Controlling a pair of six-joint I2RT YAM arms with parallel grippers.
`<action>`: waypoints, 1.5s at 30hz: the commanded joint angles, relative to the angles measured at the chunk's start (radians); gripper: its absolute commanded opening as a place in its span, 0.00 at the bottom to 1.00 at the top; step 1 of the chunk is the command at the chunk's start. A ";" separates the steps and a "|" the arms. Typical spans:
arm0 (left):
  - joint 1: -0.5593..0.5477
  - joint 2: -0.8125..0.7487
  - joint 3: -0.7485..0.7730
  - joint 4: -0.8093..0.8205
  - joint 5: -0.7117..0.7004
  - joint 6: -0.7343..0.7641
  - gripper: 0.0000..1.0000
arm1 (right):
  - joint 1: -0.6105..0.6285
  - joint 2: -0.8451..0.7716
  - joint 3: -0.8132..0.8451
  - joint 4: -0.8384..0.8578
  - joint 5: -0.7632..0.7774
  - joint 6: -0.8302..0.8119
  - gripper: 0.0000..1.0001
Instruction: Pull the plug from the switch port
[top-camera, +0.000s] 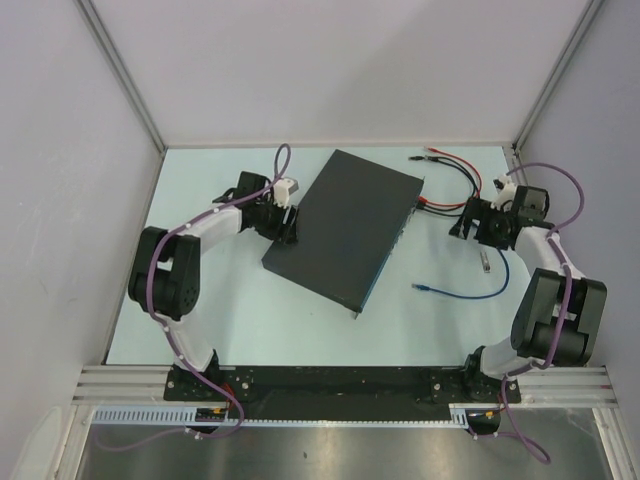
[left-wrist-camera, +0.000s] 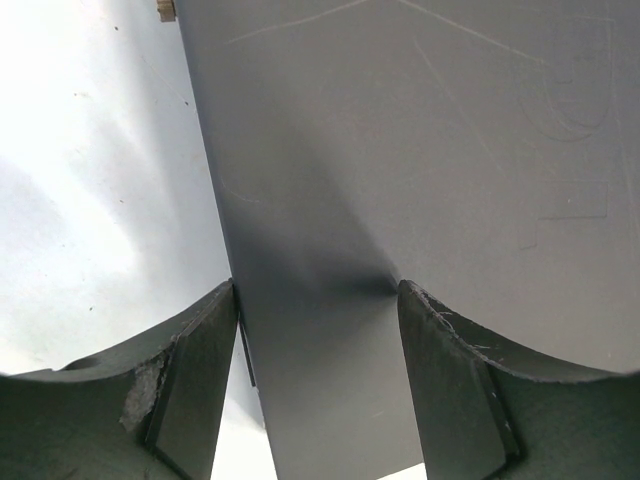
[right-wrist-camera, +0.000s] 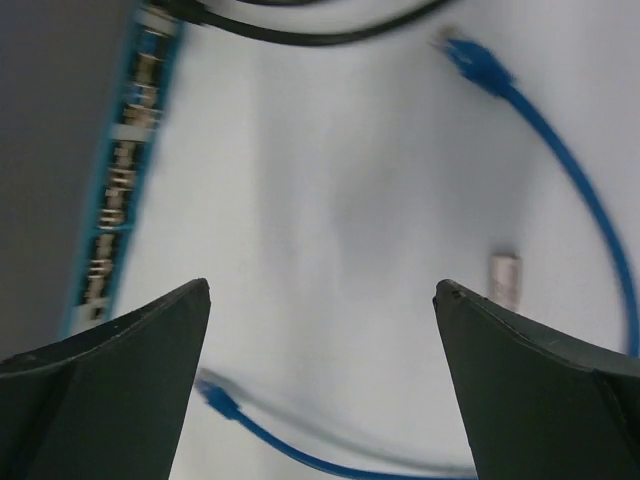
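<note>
The switch (top-camera: 345, 225) is a flat dark-grey box lying slantwise mid-table; its bluish port edge (right-wrist-camera: 120, 170) faces right. My left gripper (top-camera: 287, 228) is part open at its left edge, the grey wall between both fingers (left-wrist-camera: 318, 285). My right gripper (top-camera: 462, 222) hovers just right of the switch, jaws wide open with the blue cable on the table between them (right-wrist-camera: 322, 285). A blue cable (top-camera: 470, 296) lies loose on the table, one plug (right-wrist-camera: 215, 395) near my right gripper's left finger, apart from the ports. The other blue plug (right-wrist-camera: 465, 50) lies farther off.
Red and black cables (top-camera: 450, 170) run from the back right to the switch's right corner. A small pale connector (top-camera: 484, 262) lies beside the blue cable (right-wrist-camera: 505, 277). White walls enclose the table on three sides.
</note>
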 joint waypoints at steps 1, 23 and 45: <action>-0.047 -0.030 0.114 -0.019 0.128 0.045 0.68 | 0.096 0.039 0.037 0.099 -0.225 0.154 1.00; -0.053 -0.057 0.074 -0.058 0.070 0.104 0.68 | 0.237 0.434 0.147 0.338 -0.318 0.409 0.69; -0.065 -0.042 0.078 -0.083 0.033 0.160 0.69 | 0.204 0.515 0.215 0.193 -0.582 0.195 0.64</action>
